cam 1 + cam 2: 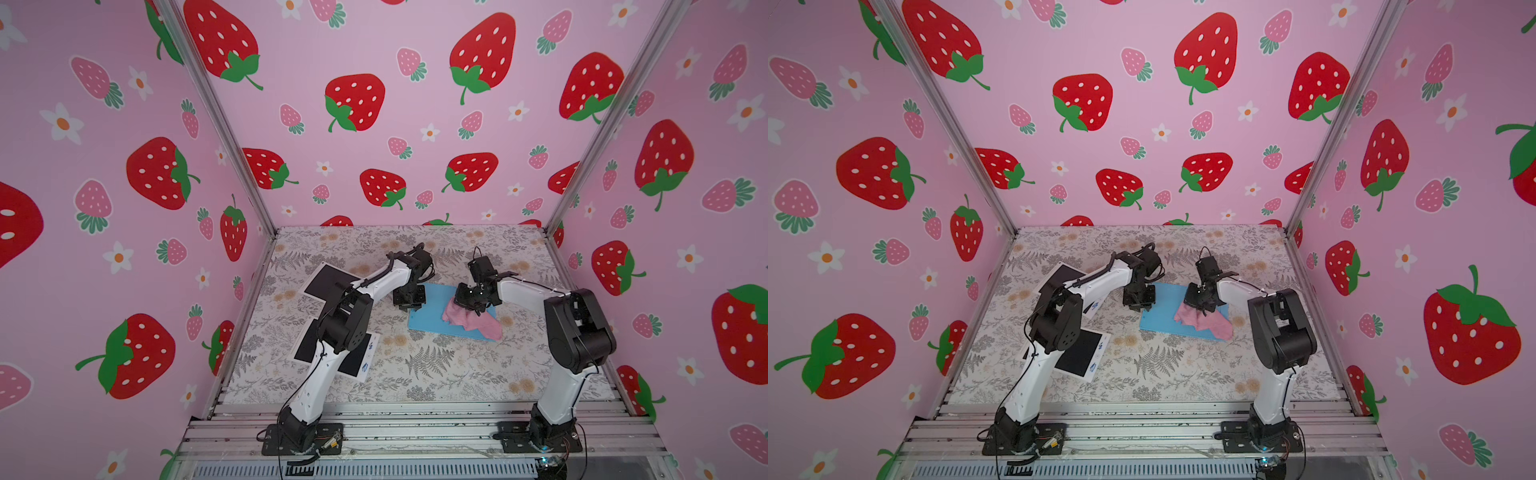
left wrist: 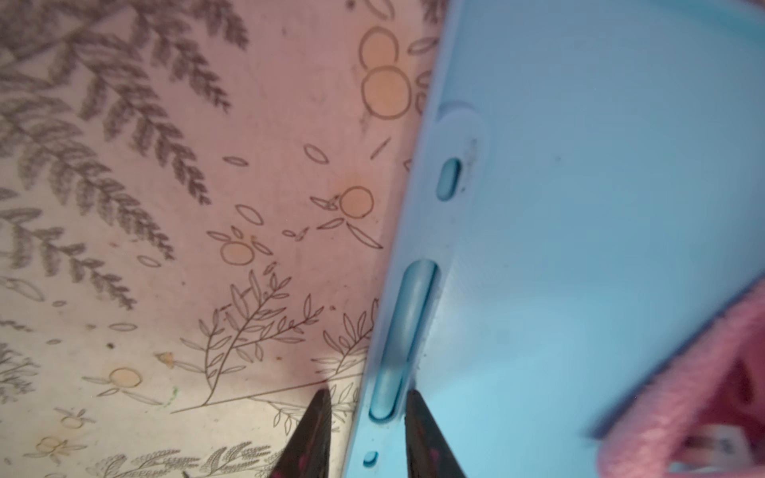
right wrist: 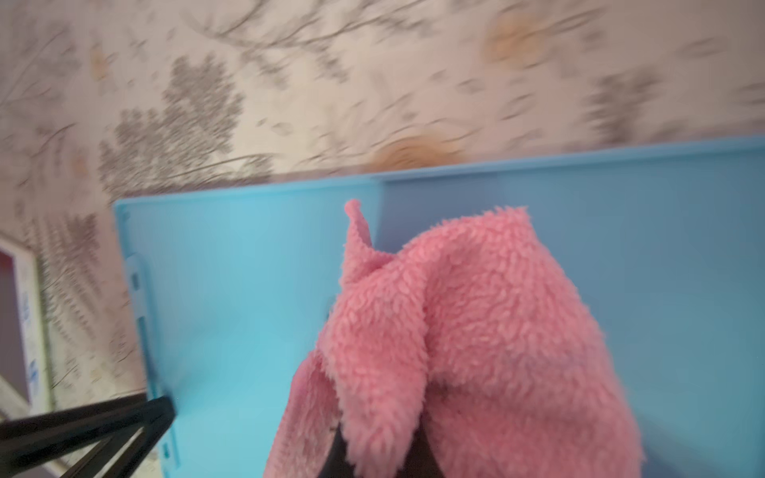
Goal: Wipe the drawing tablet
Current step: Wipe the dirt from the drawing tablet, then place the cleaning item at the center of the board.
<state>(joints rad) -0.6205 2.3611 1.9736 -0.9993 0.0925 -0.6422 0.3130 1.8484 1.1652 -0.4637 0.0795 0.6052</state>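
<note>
We see the right gripper [image 1: 468,306] pinching the pink cloth [image 1: 473,322] on the blue drawing tablet [image 1: 432,311]. Left gripper [image 2: 366,418] straddles the tablet's edge, jaws slightly spread; contact probably, hard to confirm.

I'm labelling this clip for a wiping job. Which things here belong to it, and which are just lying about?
In use:
- blue drawing tablet
- pink cloth, held in the right gripper
- left gripper, straddling the tablet's edge

Lying about:
- far white-framed black tablet
- near white-framed black tablet
</note>
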